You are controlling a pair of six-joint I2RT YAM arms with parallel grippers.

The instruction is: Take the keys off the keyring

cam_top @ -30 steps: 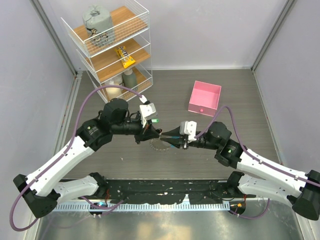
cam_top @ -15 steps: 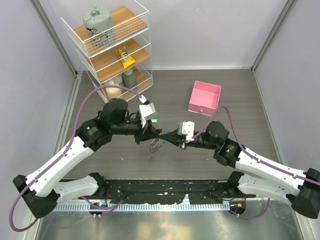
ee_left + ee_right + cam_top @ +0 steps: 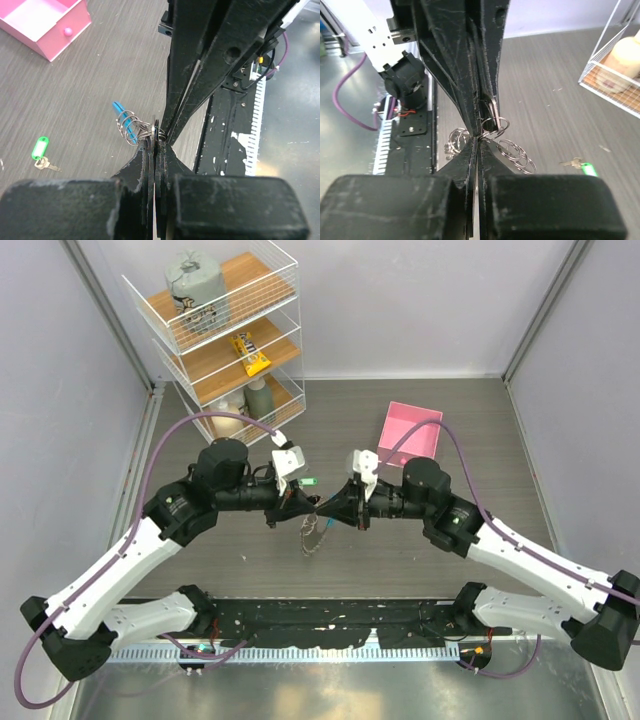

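Note:
My two grippers meet tip to tip above the table's middle. The left gripper [image 3: 314,506] [image 3: 155,140] is shut on a flat silver key [image 3: 493,113] that stands along its fingers. The right gripper [image 3: 331,510] [image 3: 479,138] is shut on a small wire ring [image 3: 493,127] of the keyring, right at that key. The rest of the keyring [image 3: 314,536] hangs below both tips as coiled silver loops [image 3: 518,155], with its blue band [image 3: 122,115] showing in the left wrist view. Other keys on it are too small to make out.
A loose key with a green tag [image 3: 39,150] [image 3: 581,164] [image 3: 311,481] lies on the table by the left gripper. The pink box [image 3: 409,436] [image 3: 38,23] stands open at the back right. A white wire shelf [image 3: 222,330] with goods fills the back left.
The right gripper has turned a little and shut at the left tips. The keyring still hangs between them.

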